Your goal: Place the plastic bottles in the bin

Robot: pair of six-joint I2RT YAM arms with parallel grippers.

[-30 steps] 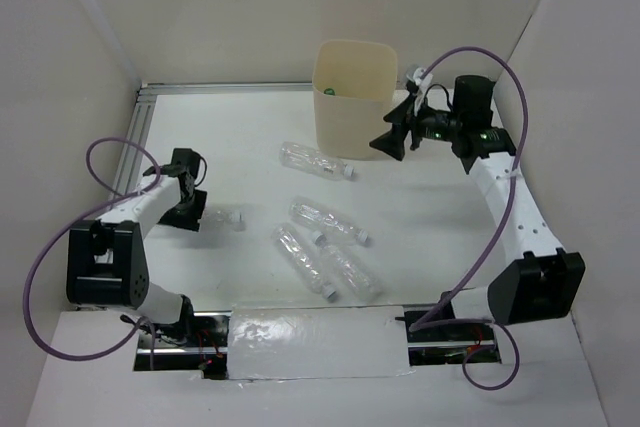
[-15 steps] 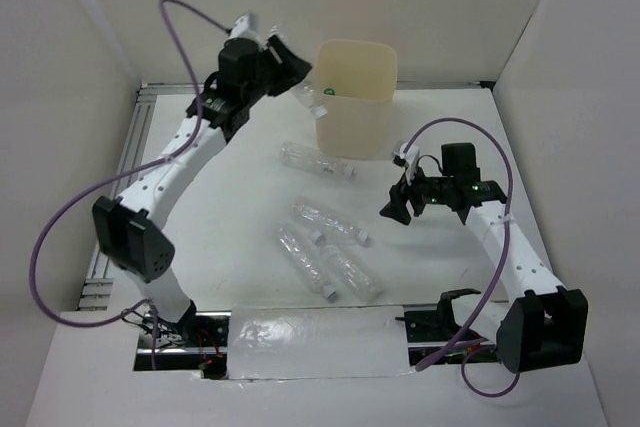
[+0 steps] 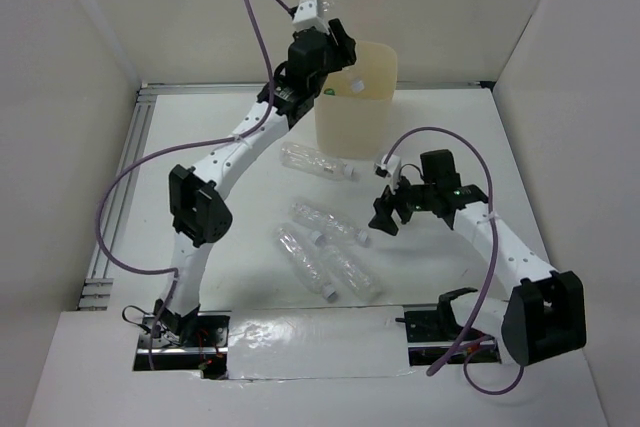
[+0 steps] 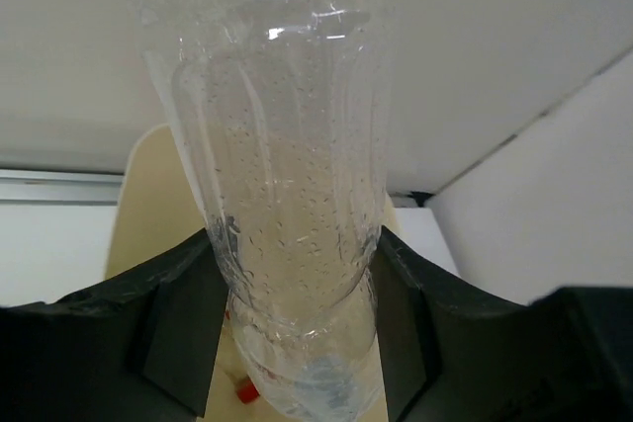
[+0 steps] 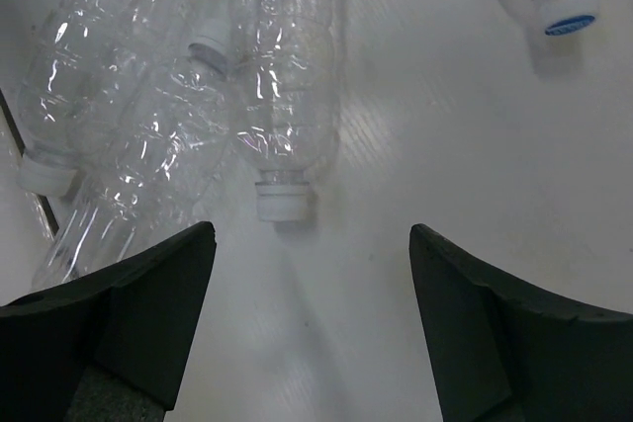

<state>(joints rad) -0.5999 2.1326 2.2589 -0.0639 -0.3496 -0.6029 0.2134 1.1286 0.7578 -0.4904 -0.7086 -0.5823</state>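
Observation:
My left gripper [image 3: 338, 47] is shut on a clear ribbed bottle [image 4: 287, 175] and holds it over the open top of the cream bin [image 3: 357, 122]. In the left wrist view the bin's wall [image 4: 158, 205] lies below the bottle, and a red cap [image 4: 245, 392] shows inside. Several clear bottles lie on the table: one below the bin [image 3: 315, 162], the others in a cluster [image 3: 325, 247]. My right gripper [image 3: 384, 217] is open and empty, low over the table just right of that cluster. In the right wrist view a white-capped bottle [image 5: 282, 96] lies ahead of the open fingers [image 5: 158, 294].
White walls enclose the table on the left, back and right. An aluminium rail [image 3: 140, 137] runs along the left edge. A foil-covered strip [image 3: 315, 337] lies at the near edge between the arm bases. Another bottle's cap [image 5: 566, 2] shows at the right wrist view's upper right.
My left arm lifted a bottle from the table's left side and swung it up over the bin. My right arm left the bin and came down toward the bottle cluster.

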